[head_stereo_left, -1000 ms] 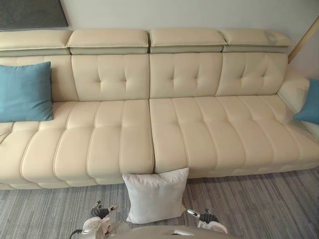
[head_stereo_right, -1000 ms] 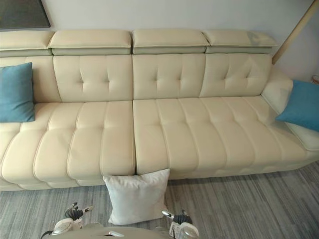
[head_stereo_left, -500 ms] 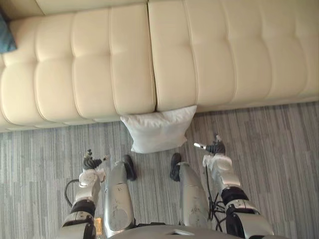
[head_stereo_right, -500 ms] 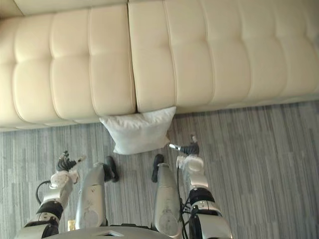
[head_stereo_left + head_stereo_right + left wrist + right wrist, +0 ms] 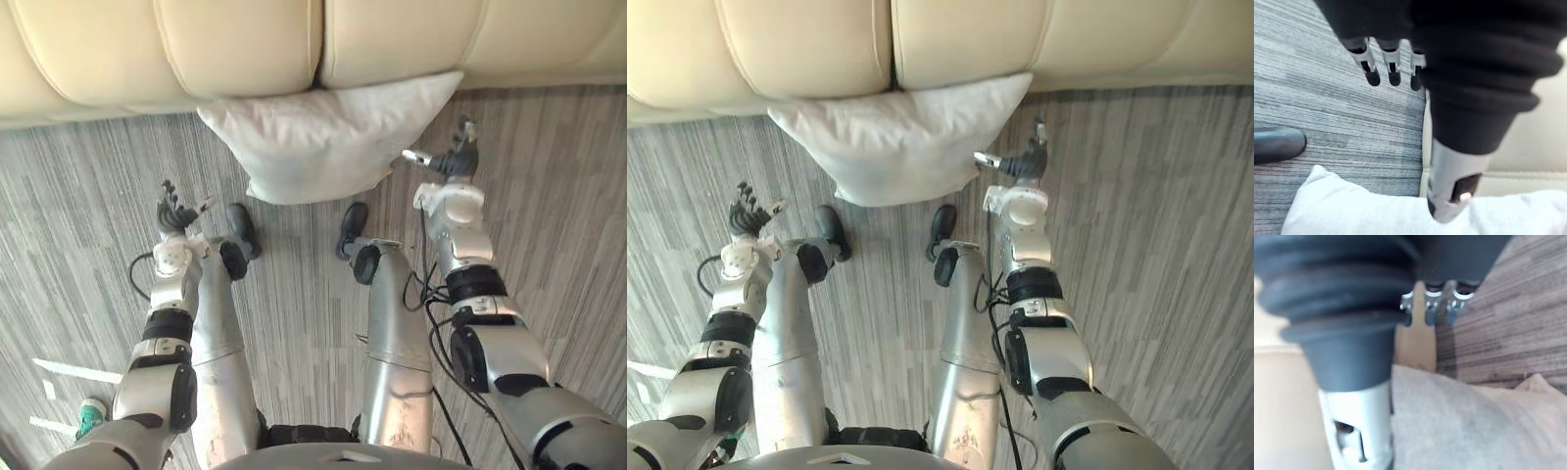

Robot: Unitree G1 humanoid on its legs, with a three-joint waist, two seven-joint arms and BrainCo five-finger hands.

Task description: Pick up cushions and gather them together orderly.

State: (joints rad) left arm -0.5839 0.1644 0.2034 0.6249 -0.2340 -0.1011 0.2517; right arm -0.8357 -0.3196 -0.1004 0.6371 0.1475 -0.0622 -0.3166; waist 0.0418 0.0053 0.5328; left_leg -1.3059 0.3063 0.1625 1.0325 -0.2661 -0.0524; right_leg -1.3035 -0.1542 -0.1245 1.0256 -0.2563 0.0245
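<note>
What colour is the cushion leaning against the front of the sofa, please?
The cushion is plain white; the left eye view shows it best.

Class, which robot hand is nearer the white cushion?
The right robot hand, beside the cushion's corner; the left robot hand hangs apart over carpet.

The head camera tips further down, so the whole picture shifts: the sofa (image 5: 245, 44) slides up until its seat front runs along the top, and the white cushion (image 5: 328, 137) sits high in the view instead of near the bottom. The right hand (image 5: 453, 160) comes forward and now lies just beside the cushion's right edge, where half a second ago it hung back behind the cushion's near corner. The left hand (image 5: 173, 212) also edges forward, apart from the cushion's near left corner.
</note>
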